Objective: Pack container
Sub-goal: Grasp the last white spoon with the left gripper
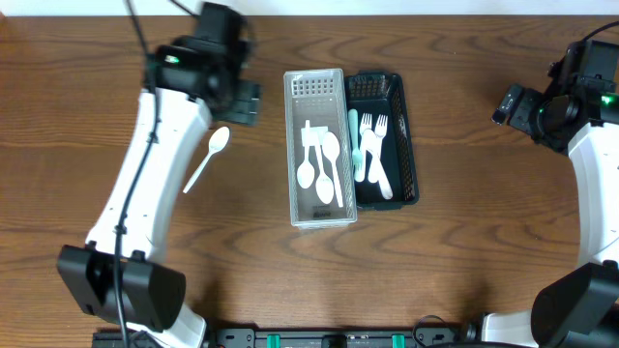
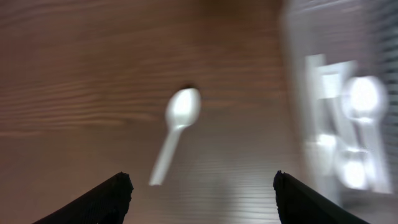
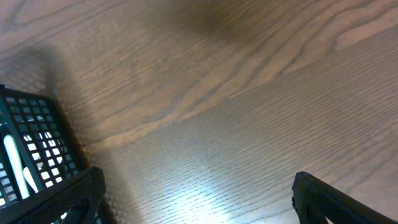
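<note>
I aim spread left fingers at the spoon, nine o'clock of the tray, to pinch it; right fingers spread, idle.

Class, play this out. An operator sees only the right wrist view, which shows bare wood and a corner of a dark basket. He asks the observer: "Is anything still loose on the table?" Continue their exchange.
Observer: Yes, one white spoon lies left of the clear tray.
Operator: Which arm is nearer?
Observer: The left gripper. Its jaws stand open, and in its wrist view the spoon lies just ahead.
Operator: What is packed so far?
Observer: More spoons lie in the tray, and forks lie in the basket beside it.
</note>
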Robot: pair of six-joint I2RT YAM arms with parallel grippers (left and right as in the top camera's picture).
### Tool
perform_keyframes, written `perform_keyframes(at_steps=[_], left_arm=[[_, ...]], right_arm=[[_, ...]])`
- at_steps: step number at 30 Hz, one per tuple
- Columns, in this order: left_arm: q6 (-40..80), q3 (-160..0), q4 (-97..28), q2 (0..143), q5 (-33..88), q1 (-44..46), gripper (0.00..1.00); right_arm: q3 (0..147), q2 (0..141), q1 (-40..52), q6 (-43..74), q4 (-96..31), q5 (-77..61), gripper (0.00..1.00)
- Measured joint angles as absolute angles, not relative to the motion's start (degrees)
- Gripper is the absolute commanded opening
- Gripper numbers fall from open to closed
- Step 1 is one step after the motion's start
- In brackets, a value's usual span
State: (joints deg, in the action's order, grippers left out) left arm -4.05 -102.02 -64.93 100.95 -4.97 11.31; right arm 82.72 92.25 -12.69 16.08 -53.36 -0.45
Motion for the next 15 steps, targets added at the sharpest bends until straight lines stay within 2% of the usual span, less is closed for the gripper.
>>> perform_keyframes(at_steps=[6,10,15], left_arm=[[-11.79,-98.43,-64.38,107.61,-6.09,4.21,0.70],[-14.39,-97.14,-63.57,113.97,-6.33,2.70,0.59],[-16.60,-97.01,-63.20,119.33,-6.42,2.61,0.59]], right_arm=[[82.72,92.25,-12.69,16.08,-53.36,-0.45,0.99],[82.72,92.25,-12.69,16.08,-53.34,-0.45,0.99],[82.72,92.25,-12.69,16.08,-53.34,-0.45,0.99]])
